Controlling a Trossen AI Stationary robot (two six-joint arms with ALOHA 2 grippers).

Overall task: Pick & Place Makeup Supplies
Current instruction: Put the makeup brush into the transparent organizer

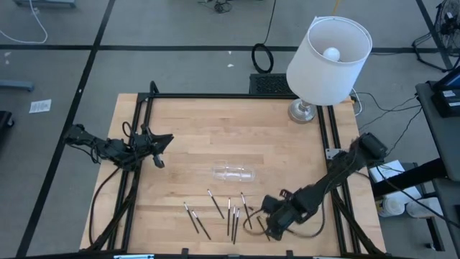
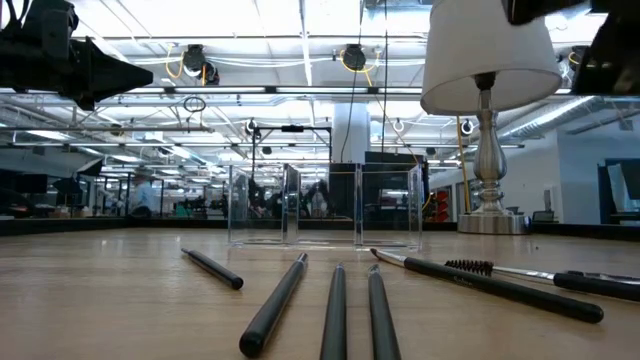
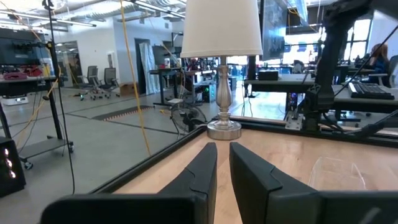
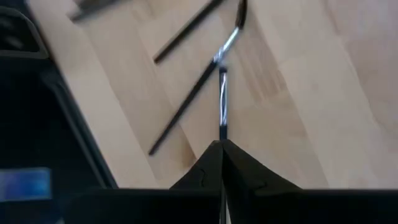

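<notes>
Several thin dark makeup sticks [image 1: 231,216] lie flat on the wooden table near its front edge, and they also show close up in the low view [image 2: 335,310]. My right gripper [image 4: 221,148] hangs over the right end of this group [image 1: 272,221], shut on one stick [image 4: 222,106]. My left gripper [image 3: 222,155] waits at the table's left side [image 1: 162,140], held level above the table. A narrow gap shows between its fingers and nothing is in it. My right gripper pinches one end of a thin stick [image 4: 222,134] between its two fingertips. The fingers slant down from above, and the stick runs on beyond them in line with them, its silvery stretch [image 4: 222,87] showing. Whether its far end touches the table I cannot tell.
A small clear plastic tray [image 1: 233,173] stands mid-table behind the sticks. A lamp with a white shade [image 1: 327,57] stands at the far right corner. A black frame rail [image 1: 327,129] borders the table. A loop of cable [image 1: 251,224] lies by my right gripper.
</notes>
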